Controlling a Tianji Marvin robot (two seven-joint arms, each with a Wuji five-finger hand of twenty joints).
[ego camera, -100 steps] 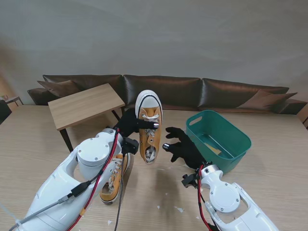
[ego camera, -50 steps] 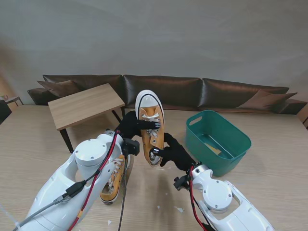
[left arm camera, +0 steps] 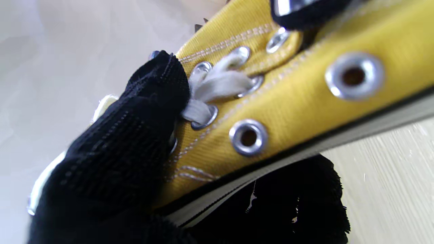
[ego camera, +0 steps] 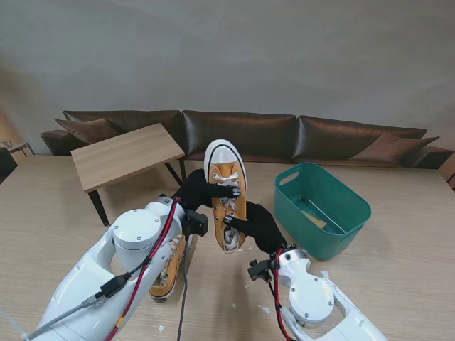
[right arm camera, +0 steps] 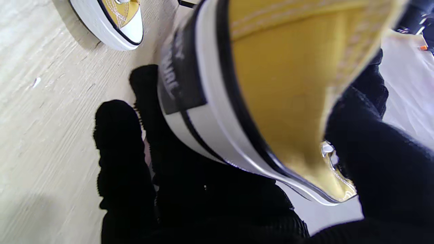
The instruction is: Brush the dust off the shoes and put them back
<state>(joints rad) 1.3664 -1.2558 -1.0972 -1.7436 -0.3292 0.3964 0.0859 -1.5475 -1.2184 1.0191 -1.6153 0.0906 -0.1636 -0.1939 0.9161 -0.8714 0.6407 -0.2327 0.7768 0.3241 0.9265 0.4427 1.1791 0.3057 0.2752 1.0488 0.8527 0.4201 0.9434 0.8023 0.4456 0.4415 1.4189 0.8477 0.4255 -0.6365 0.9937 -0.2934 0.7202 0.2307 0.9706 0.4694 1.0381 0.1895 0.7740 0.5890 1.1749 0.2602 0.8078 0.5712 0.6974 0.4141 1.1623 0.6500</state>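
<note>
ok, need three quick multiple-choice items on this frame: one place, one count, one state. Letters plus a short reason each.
1. Where is the green basket?
A. to the right of the raised shoe
B. on the small wooden table
C. under the left arm

2. How many yellow shoes show?
A. one
B. two
C. three

3. What is the raised shoe's state?
A. lying in the basket
B. flat on the table
C. held up, toe pointing away

Answers: 1 A, it stands on the table on that side. 2 B, one raised, the other shoe on the table by the left arm. 3 C, left hand grips its side and right hand its heel.
</note>
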